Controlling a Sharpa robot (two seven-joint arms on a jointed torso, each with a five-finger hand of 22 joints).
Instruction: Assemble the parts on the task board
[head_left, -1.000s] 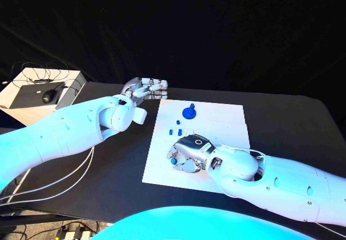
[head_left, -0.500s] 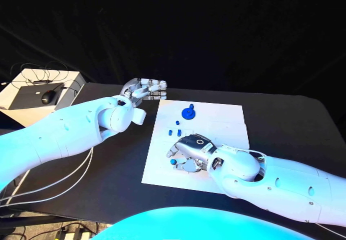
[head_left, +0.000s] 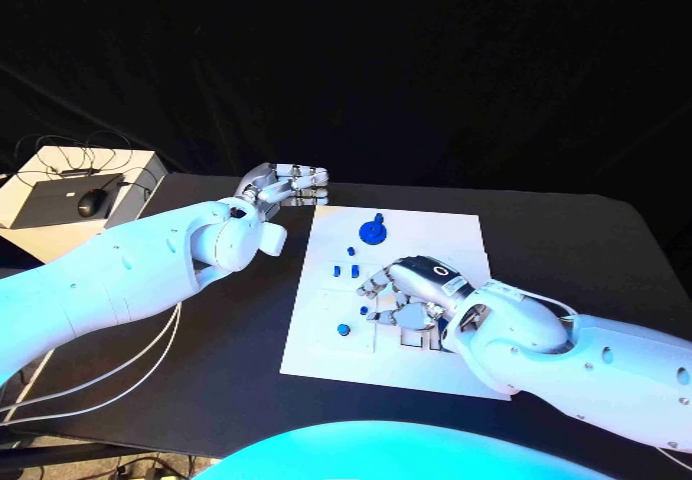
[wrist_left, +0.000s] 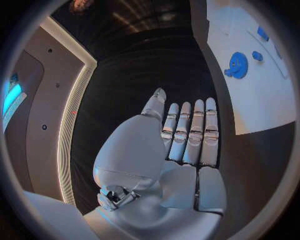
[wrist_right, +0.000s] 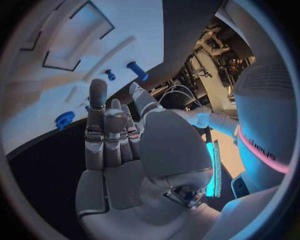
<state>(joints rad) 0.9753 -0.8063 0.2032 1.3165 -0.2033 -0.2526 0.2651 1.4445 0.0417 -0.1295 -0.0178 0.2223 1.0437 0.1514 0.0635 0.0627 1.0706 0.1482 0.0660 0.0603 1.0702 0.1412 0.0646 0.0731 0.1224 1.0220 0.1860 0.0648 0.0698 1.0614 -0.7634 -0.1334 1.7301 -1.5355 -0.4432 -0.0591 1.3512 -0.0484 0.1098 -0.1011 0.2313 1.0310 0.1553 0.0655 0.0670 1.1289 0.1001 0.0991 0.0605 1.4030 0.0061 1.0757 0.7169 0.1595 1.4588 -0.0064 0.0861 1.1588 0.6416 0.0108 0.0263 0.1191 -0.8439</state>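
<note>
Right hand (head_left: 408, 297) has shifted since 1 s ago: it was lying low on the near-left part of the task board (head_left: 433, 235) over a small blue part, now it's sitting further up and toward board centre, w/ that round blue part (head_left: 343, 329) uncovered and lying free on the board, just left of the hand. Whole head pic has also shifted a bit, so camera moved too. Left hand (head_left: 287, 184) is about where it was, off the board's far-left corner, above the black counter (head_left: 577, 240).

Right hand state: fingers are partly curled and close side by side in the right wrist view (wrist_right: 112, 135), nothing held between them, palm facing the board. In head view it's hovering over or resting on the board's recessed slots, can't tell if touching.

Left hand: fingers are straight and side by side in the left wrist view (wrist_left: 187, 135), thumb alongside, holding nothing.

Parts on board: blue gear-like disc w/ a stub (head_left: 375, 231) is sitting near the far edge, centre-left. Small blue pegs (head_left: 346, 270) are standing in a short row below it, left of right hand, apart from it. Right wrist view is showing a blue cylinder peg (wrist_right: 137, 70) and a small blue stud (wrist_right: 110, 75) beside it on the board.

Beige box w/ a mouse (head_left: 90, 202) and cables is sitting at far left, off the counter.
</note>
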